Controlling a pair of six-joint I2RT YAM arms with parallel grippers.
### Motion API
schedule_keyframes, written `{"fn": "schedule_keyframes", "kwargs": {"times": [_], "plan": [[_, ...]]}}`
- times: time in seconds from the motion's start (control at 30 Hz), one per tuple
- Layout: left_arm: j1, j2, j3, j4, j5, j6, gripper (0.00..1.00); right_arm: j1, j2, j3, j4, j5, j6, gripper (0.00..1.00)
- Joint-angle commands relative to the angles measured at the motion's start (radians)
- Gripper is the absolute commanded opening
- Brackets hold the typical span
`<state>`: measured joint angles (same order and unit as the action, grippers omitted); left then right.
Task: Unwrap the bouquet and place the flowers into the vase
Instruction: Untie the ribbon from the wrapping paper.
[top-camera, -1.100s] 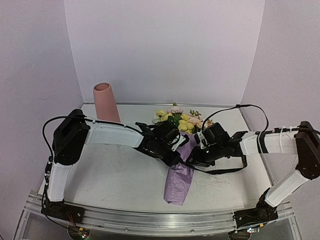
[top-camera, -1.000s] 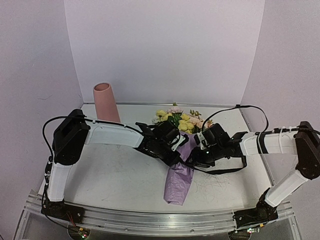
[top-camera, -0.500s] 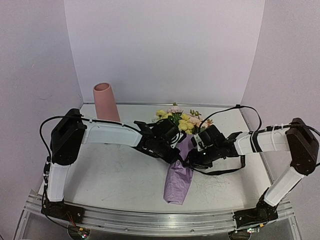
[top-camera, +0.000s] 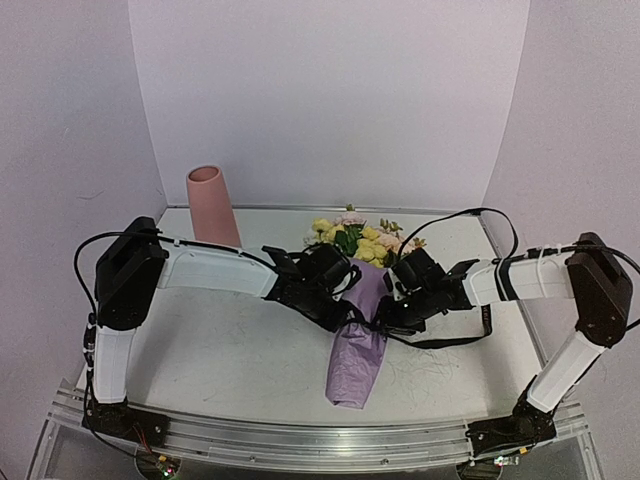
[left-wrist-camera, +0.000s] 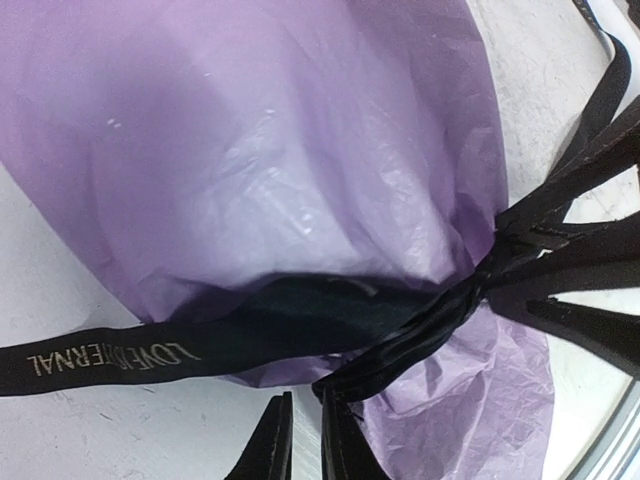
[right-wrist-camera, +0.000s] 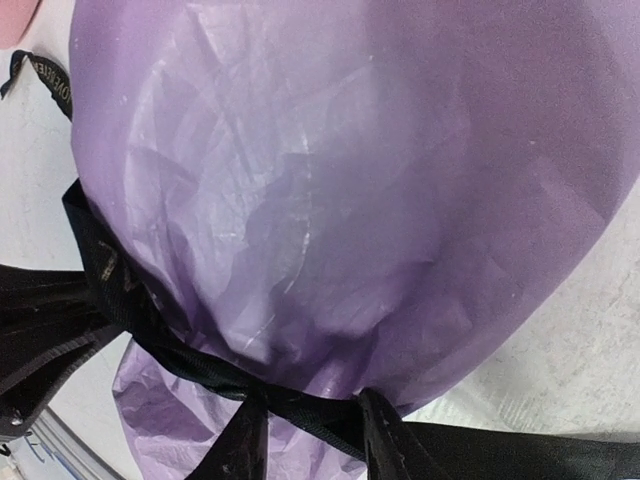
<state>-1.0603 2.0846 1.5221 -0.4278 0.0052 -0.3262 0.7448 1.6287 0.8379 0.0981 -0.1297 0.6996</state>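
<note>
The bouquet (top-camera: 358, 340) lies on the table, its lilac paper cone pointing toward the near edge. The flowers (top-camera: 362, 241), yellow, pink and cream, stick out at the far end. A black ribbon (left-wrist-camera: 300, 325) is tied round the cone's waist. My left gripper (left-wrist-camera: 303, 400) (top-camera: 345, 308) is down at the cone's left side, shut to a narrow slit, with a ribbon loop touching its right fingertip. My right gripper (right-wrist-camera: 310, 405) (top-camera: 383, 318) is at the cone's right side, open, and the ribbon (right-wrist-camera: 300, 410) runs across between its fingertips. The salmon-pink vase (top-camera: 212, 205) stands upright at the back left.
Loose ribbon tails (top-camera: 445, 342) trail over the table to the right of the cone. The white back wall and side walls close in the table (top-camera: 230, 350). The metal rail (top-camera: 300, 440) runs along the near edge.
My right arm has pushed left, closer against the cone, its jaws widening briefly and narrowing again. The bouquet and my left gripper have shifted slightly left.
</note>
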Motion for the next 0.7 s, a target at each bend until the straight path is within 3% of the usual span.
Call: {"fn": "schedule_keyframes", "kwargs": {"times": [0.0, 0.07, 0.23, 0.5, 0.67], "plan": [[-0.001, -0.082, -0.010, 0.002, -0.045, -0.019, 0.14, -0.001, -0.049, 0.018, -0.081, 0.079, 0.007, 0.34], [-0.001, -0.083, -0.006, 0.003, -0.037, -0.017, 0.16, -0.001, -0.063, 0.019, -0.090, 0.080, 0.000, 0.32], [-0.001, -0.071, 0.028, 0.004, 0.053, 0.020, 0.34, -0.001, -0.067, 0.037, -0.091, 0.044, -0.038, 0.33], [-0.003, -0.011, 0.103, 0.003, 0.087, 0.074, 0.38, -0.001, -0.029, 0.094, -0.089, 0.014, -0.071, 0.45], [-0.003, 0.017, 0.127, 0.004, 0.121, 0.092, 0.41, -0.001, 0.008, 0.102, -0.089, 0.000, -0.061, 0.46]]}}
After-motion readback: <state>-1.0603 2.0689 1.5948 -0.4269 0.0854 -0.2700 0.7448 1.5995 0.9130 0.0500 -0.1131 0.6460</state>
